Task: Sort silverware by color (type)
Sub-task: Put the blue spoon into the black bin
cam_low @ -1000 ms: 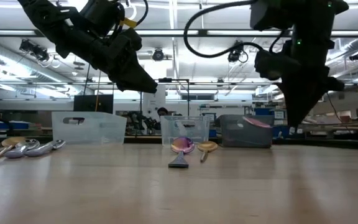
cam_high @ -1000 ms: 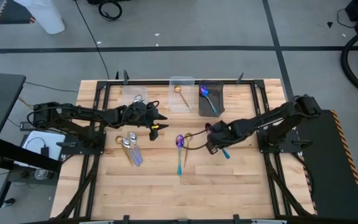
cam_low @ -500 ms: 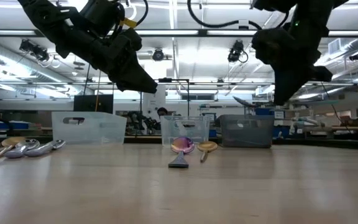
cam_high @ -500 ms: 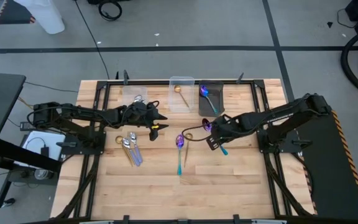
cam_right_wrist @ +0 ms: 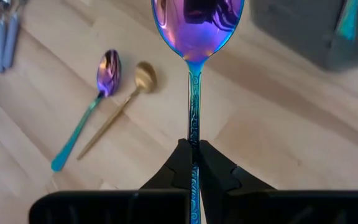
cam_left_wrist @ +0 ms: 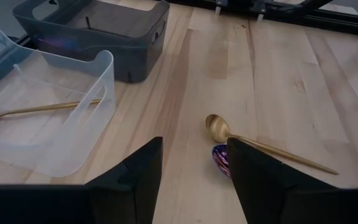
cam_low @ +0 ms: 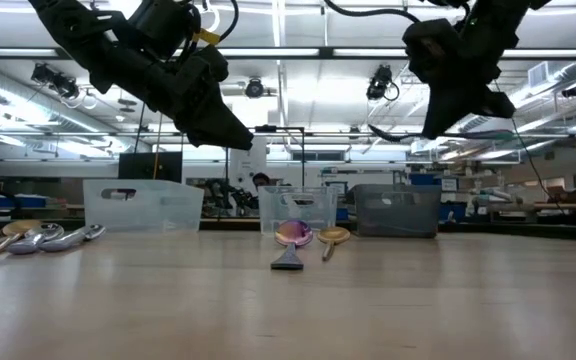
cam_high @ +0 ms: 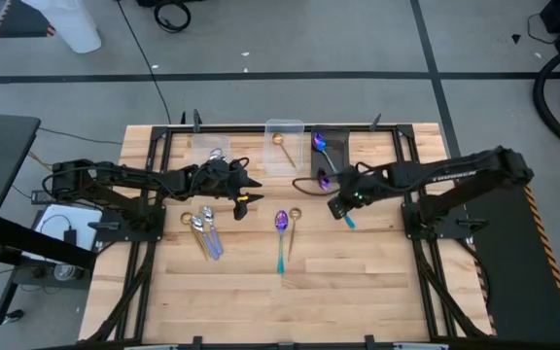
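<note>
Your right gripper (cam_right_wrist: 191,152) has its jaws closed on the teal handle of an iridescent spoon (cam_right_wrist: 194,25), carried above the counter (cam_high: 261,292) just in front of the dark bin (cam_high: 327,156) at the far edge. The spoon looks light, stiff and slick; pinched on its narrow handle, it could swivel, so I would hold nearer the bowl. Your left gripper (cam_left_wrist: 191,180) hovers with jaws open near the clear bin (cam_left_wrist: 48,118) holding a gold spoon (cam_left_wrist: 30,111). Another purple spoon (cam_high: 280,233) and a second gold spoon (cam_high: 293,226) lie mid-counter; the silver spoons (cam_high: 202,228) lie to the left.
</note>
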